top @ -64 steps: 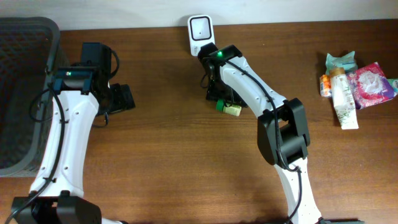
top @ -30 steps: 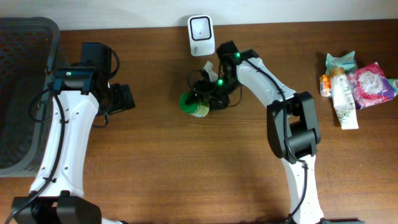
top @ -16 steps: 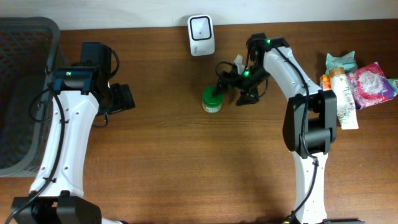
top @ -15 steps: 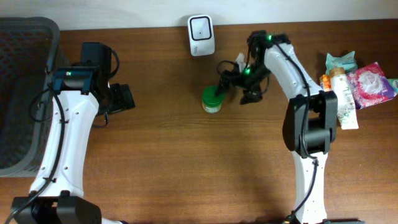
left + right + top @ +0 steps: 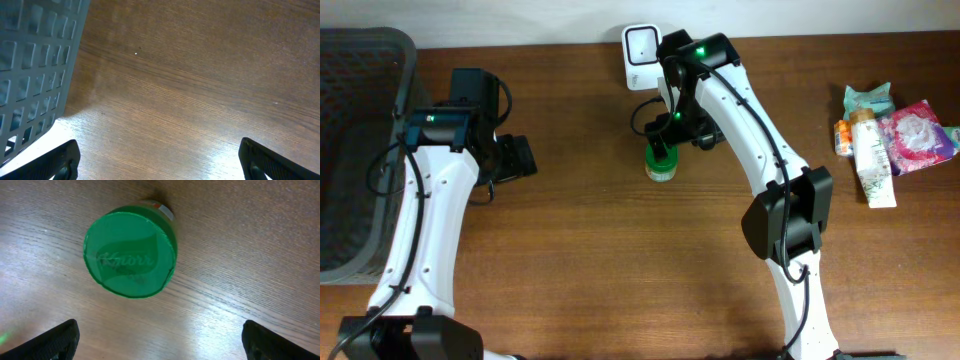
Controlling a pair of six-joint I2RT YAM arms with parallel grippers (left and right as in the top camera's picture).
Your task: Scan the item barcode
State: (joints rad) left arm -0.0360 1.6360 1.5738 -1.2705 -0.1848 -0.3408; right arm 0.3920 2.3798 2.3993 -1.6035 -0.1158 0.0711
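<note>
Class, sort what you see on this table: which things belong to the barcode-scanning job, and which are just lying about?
Belonging to the job:
green-lidded jar
white scanner
right gripper, open above the jar

Lying about:
grey basket
white tube
packets
left gripper, open, holding nothing

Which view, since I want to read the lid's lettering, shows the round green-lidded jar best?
Right wrist view: the round green-lidded jar sits large, seen from above, lid lettering legible. Overhead shows the jar small, lettering unreadable. Left wrist view shows none of it.
</note>
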